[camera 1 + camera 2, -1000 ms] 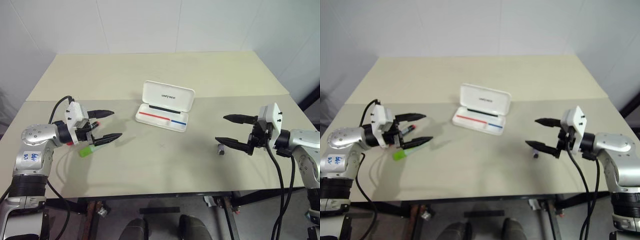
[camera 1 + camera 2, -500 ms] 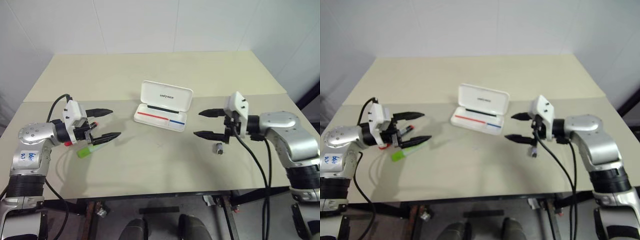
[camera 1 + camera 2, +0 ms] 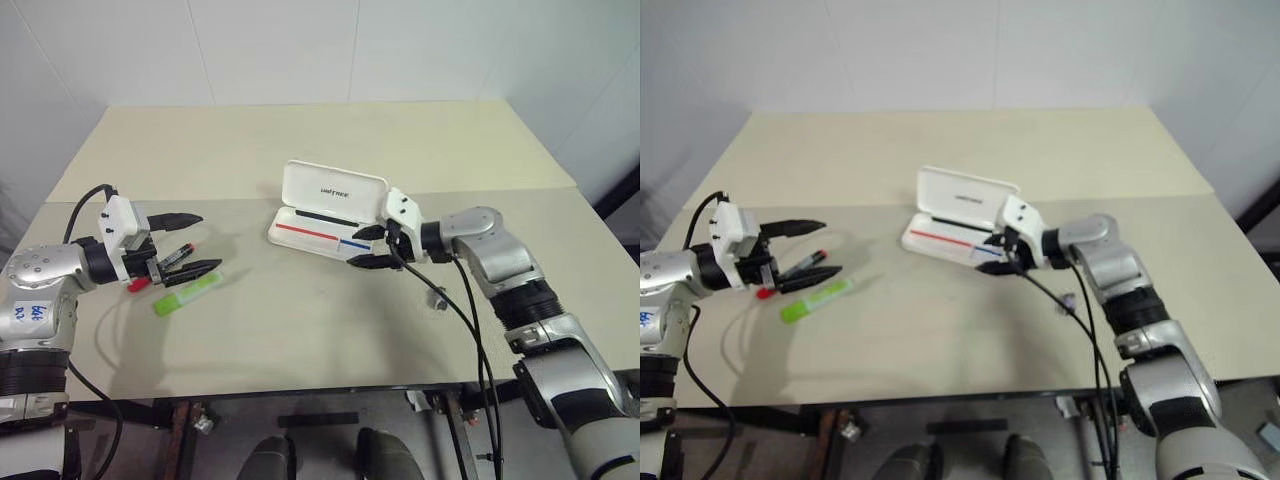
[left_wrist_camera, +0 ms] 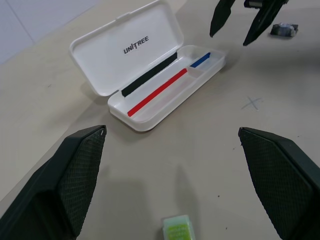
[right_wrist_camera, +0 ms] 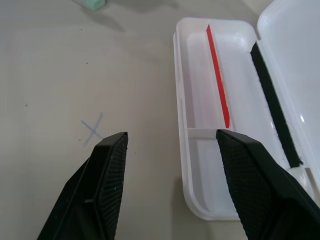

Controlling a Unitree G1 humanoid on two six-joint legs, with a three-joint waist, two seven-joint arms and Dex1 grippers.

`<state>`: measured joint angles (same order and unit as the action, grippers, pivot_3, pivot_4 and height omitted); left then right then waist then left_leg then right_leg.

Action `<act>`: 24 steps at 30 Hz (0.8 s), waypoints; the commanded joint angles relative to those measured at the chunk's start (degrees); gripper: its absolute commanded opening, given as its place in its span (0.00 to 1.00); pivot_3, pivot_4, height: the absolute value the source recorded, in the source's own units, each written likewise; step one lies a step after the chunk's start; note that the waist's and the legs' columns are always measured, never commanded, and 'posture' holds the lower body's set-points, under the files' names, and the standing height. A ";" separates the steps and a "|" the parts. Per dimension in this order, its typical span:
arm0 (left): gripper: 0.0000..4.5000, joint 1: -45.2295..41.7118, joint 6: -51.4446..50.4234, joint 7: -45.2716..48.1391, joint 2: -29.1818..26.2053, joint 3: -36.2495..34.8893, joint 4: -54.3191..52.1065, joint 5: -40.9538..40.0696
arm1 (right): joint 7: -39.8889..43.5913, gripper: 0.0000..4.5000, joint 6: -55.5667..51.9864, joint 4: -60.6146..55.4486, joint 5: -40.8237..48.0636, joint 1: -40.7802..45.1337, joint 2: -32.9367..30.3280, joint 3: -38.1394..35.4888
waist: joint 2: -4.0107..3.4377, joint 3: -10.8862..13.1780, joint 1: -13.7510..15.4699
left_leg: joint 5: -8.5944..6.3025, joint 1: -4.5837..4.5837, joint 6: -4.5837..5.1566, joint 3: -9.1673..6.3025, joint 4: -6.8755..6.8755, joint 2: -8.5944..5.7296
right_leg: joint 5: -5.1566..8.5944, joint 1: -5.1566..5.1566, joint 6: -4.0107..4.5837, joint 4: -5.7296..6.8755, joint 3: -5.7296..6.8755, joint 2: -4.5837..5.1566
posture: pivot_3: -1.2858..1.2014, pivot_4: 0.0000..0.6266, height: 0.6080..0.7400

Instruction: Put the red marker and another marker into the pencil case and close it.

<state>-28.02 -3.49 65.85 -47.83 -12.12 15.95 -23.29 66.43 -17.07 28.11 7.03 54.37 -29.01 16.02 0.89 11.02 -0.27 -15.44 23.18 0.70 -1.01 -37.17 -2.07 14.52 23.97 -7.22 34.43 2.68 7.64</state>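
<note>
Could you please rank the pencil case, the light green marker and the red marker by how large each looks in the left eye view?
1. The pencil case, open, clearly largest.
2. The light green marker and the red marker: similar length; the red one partly hidden by the left gripper, so unranked.

Beige worktop made of two boards meeting at a seam, a faint pencilled cross near the centre. White panelled walls behind. Dark floor beneath the front edge.
</note>
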 commanded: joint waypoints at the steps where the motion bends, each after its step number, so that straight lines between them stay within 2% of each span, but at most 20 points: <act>1: 1.00 0.97 0.50 -0.48 -1.34 -2.24 -2.68 -0.34 | 0.75 0.66 4.53 5.47 -2.49 2.91 1.35 0.51 | 0.00 0.00 -0.15 | 0.02 0.00 -0.06 0.03 -0.01 0.00 | 0.00 0.02 0.00 0.00 -0.02 0.00 | 0.52 0.24 1.00; 13: 1.00 1.10 0.68 -2.12 -0.60 -2.53 -3.76 -0.54 | 0.52 0.66 14.48 21.46 -10.42 6.82 6.18 2.21 | 0.00 0.00 -1.53 | 0.05 -0.03 -0.16 0.07 -0.02 0.02 | 0.00 0.07 0.00 0.17 -0.08 -0.05 | 0.52 0.24 1.00; 16: 1.00 0.59 0.74 -2.39 -0.34 -2.20 -3.62 -0.45 | -1.33 0.53 16.03 24.75 -12.46 8.24 7.45 2.49 | 0.00 0.00 -1.61 | 0.05 -0.07 -0.17 0.08 -0.02 0.07 | 0.00 0.10 0.00 0.28 -0.11 -0.07 | 0.52 0.24 1.00; 22: 1.00 -0.01 0.59 -2.64 -0.03 -1.91 -4.09 -0.54 | -3.05 0.06 17.87 28.53 -14.57 10.41 9.16 1.89 | 0.00 0.00 -1.54 | 0.13 -0.06 -0.30 0.11 0.00 0.08 | 0.00 0.24 0.03 0.45 -0.19 -0.07 | 0.52 0.24 1.00; 23: 1.00 -0.13 0.64 -2.63 -0.02 -1.91 -3.98 -0.51 | -3.01 0.01 18.02 28.81 -14.72 10.57 9.28 1.79 | 0.00 0.00 -1.54 | 0.13 -0.06 -0.30 0.12 -0.01 0.08 | 0.00 0.24 0.03 0.46 -0.20 -0.07 | 0.52 0.24 1.00; 24: 1.00 -0.27 0.70 -2.64 -0.05 -1.98 -3.85 -0.50 | -3.01 0.01 18.16 29.04 -14.92 10.70 9.33 1.68 | 0.00 0.00 -1.54 | 0.14 -0.06 -0.30 0.14 -0.05 0.07 | 0.00 0.24 0.04 0.51 -0.23 -0.07 | 0.52 0.24 1.00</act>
<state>-26.87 -3.50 63.63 -47.60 -12.94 13.76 -23.33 63.91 0.97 56.28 -6.97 64.35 -19.50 17.71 0.89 11.02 -1.81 -15.29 23.12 0.41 -0.87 -37.23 -2.00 14.50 24.21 -7.16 34.96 2.44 7.58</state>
